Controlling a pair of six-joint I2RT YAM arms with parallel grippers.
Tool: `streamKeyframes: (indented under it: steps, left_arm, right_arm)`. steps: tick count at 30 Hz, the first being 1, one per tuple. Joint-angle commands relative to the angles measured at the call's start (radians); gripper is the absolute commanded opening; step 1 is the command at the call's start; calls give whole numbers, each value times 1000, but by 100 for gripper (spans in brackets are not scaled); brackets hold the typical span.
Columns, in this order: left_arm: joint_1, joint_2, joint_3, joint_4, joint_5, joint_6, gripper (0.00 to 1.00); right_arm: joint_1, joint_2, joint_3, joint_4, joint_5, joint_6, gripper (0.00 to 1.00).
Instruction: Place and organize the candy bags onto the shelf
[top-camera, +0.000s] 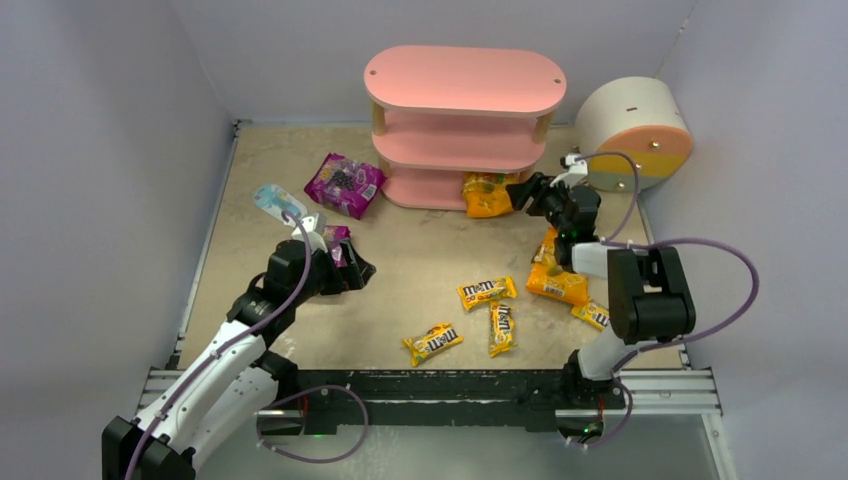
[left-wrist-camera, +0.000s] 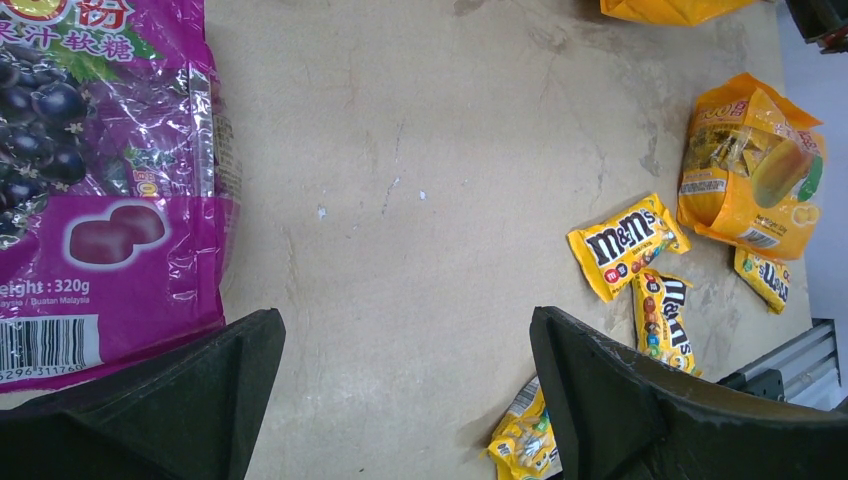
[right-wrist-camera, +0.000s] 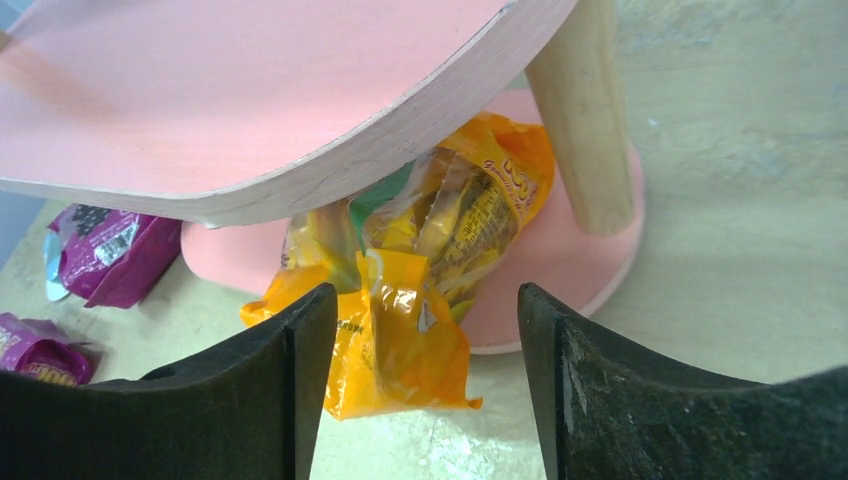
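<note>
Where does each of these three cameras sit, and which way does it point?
Top: above and behind, looking down on table and shelf; left arm, right arm show.
Left wrist: on left arm, looks down at a purple bag; left gripper shows.
Right wrist: on right arm, faces an orange bag at the shelf's foot; right gripper shows.
Shared: top and right wrist show that orange bag.

- The right end effector (right-wrist-camera: 425, 300) has its jaws parted, with the near end of an orange candy bag (right-wrist-camera: 440, 230) between the tips.
- The bag lies half on the pink shelf's (right-wrist-camera: 250, 100) bottom board, beside a pale post (right-wrist-camera: 585, 110), and overhangs onto the surface (right-wrist-camera: 740, 200).
- Two magenta candy bags (right-wrist-camera: 110, 255) lie far left.
</note>
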Motion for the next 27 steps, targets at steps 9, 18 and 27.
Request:
streamKeyframes:
  steps: [9,18,27]
  left_arm:
    - [-4,12,32,33,10,13,99]
    - [-3,26,33,46,16,16,99]
    - [-4,3,30,26,-3,13,100]
  right_arm:
    - [1,-249,-158,-238,16,42,68]
    - [184,-226,-201,-122,51,134,29]
    - [225,-34,-150,114,129,160,22]
